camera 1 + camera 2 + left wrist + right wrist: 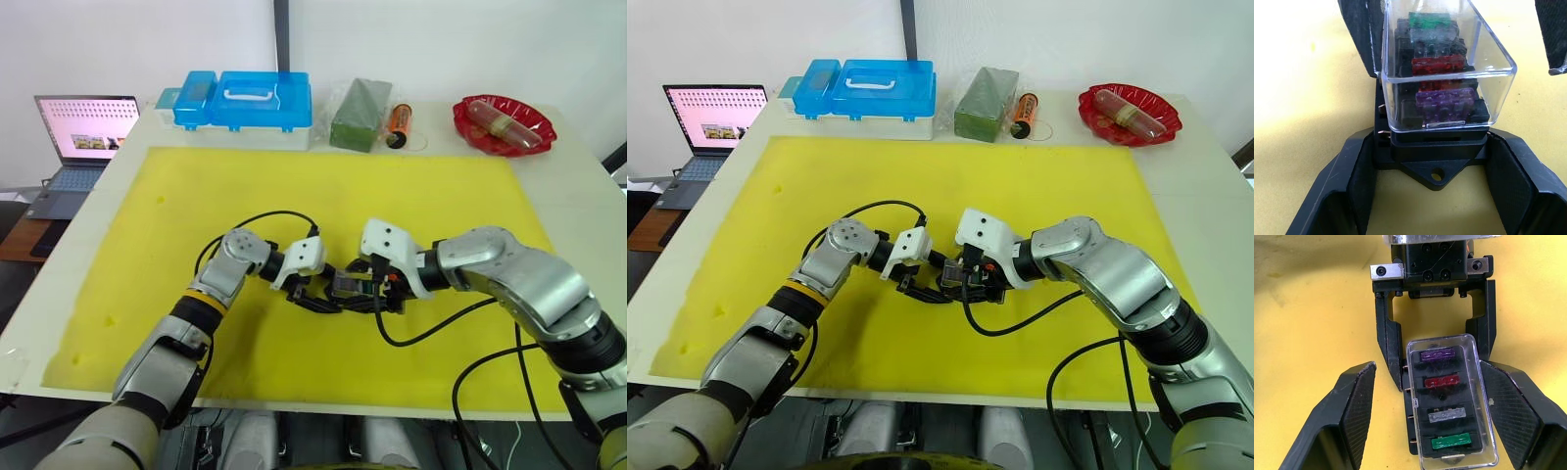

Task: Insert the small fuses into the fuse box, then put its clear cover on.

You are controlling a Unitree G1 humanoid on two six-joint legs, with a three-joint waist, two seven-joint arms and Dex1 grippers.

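- Surface (588,215) carries a yellow mat (196,225); my two arms meet near the mat's middle-front.
- Along the far edge: blue case (245,103), green block (361,113), orange cylinder (399,122), red dish (505,125). Laptop (86,132) sits off the surface to my left.
- My left hand (1432,161) is spread, one finger either side of the fuse box (1432,154). Inner pads look right against the box base; I can't confirm a firm pinch.
- My right hand (1422,406) is spread too, wider than the box. One finger (1508,401) sits just beside the cover's edge, the other stands apart from it.
- Fuse box lies on the mat between both hands.
- Clear cover (1449,399) sits over the box top. In the left wrist view it looks slightly tilted, lower rim just above the base; can't tell if fully seated.
- Small fuses under the cover, one row: purple fuse (1438,354), red fuse (1441,381), grey fuse (1447,415), green fuse (1451,443).
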